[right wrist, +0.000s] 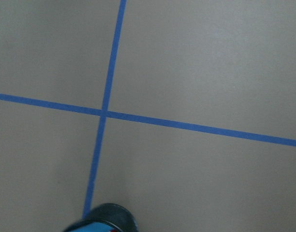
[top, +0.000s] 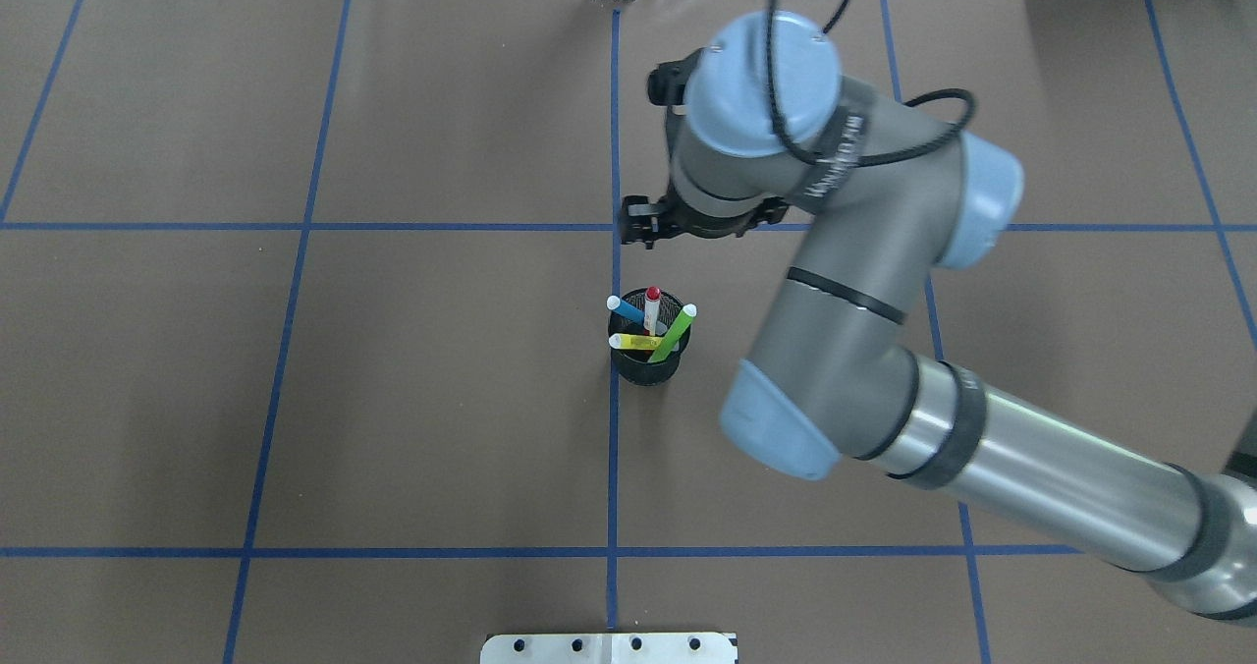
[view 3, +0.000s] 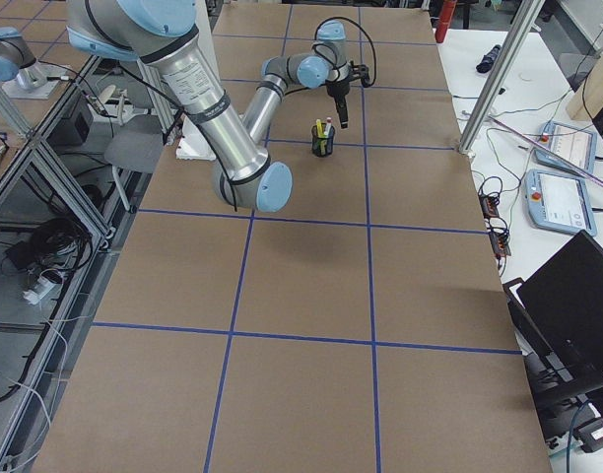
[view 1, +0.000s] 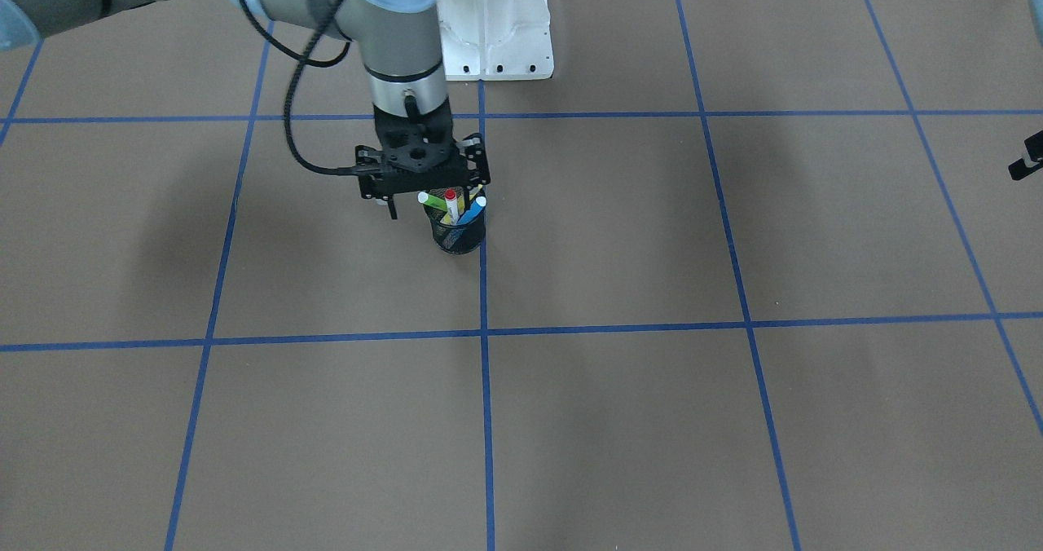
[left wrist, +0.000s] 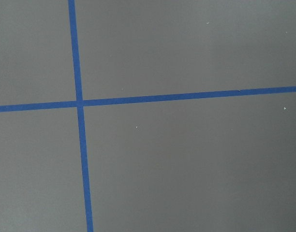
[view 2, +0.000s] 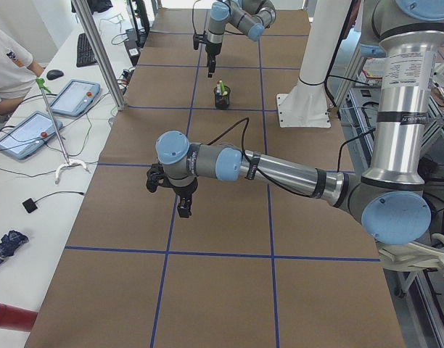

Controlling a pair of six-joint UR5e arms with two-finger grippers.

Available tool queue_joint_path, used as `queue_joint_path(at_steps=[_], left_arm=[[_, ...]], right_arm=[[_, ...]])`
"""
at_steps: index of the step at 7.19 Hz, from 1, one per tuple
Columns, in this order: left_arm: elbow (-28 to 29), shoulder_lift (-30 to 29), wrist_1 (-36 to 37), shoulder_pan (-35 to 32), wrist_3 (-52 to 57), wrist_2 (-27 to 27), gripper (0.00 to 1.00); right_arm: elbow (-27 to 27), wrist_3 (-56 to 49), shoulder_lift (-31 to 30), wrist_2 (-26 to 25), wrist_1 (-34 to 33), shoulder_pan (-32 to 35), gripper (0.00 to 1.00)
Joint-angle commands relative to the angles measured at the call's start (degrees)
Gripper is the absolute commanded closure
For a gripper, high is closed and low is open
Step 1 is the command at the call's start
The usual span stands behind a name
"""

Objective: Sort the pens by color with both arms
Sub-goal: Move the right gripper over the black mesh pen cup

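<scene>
Opening step, by my reading: the right claw (view 1: pixel 430 200) hung with jaws spread and nothing in them. All four pens (top: pixel 648 330) stood bunched in the black mesh cup (view 1: pixel 460 240) just beneath it and a little to one side, none sorted yet. The next move called for centring over one cap, likely the upright red-capped pen (top: pixel 652 303), then lowering and closing without snagging its neighbours. The left claw (view 2: pixel 180 206) sat well apart from the cup, its opening impossible to tell.
</scene>
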Motion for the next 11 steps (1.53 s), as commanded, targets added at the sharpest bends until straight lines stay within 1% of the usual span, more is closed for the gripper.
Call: queue_joint_path(at_steps=[1,2,3,4,5,7,9,11], left_arm=[[0.0,0.02,-0.13,0.07,-0.96,-0.03,0.0],[-0.26,0.02,-0.31,0.07,-2.97,-0.12,0.0],[-0.27,0.02,-0.31,0.07,-3.16,-0.12,0.0],[-0.44,0.02,-0.31,0.07,-3.16,-0.12,0.0],[-0.53,0.02,-0.31,0.07,-3.16,-0.12,0.0],[-0.53,0.02,-0.31,0.07,-3.25,-0.12,0.0],[-0.53,0.02,-0.31,0.07,-3.25,-0.12,0.0],[-0.62,0.02,-0.31,0.07,-3.25,-0.12,0.0]], right_arm=[[-15.19,4.77,13.51,-4.83,-5.27,-5.58,0.08],[-17.32,7.84,14.32,-6.69,-5.19,-7.35,0.13],[-17.87,8.22,14.07,-6.79,-5.71,-7.81,0.22],[-17.87,8.23,14.15,-6.8,-8.15,-7.81,0.28],[-17.87,7.44,15.2,-6.71,-12.61,-7.81,0.3],[-17.87,7.0,14.95,-6.88,-15.72,-7.72,0.33],[-17.96,6.56,14.34,-7.32,-16.17,-7.72,0.33],[-17.96,6.56,13.98,-7.32,-16.17,-7.72,0.39]])
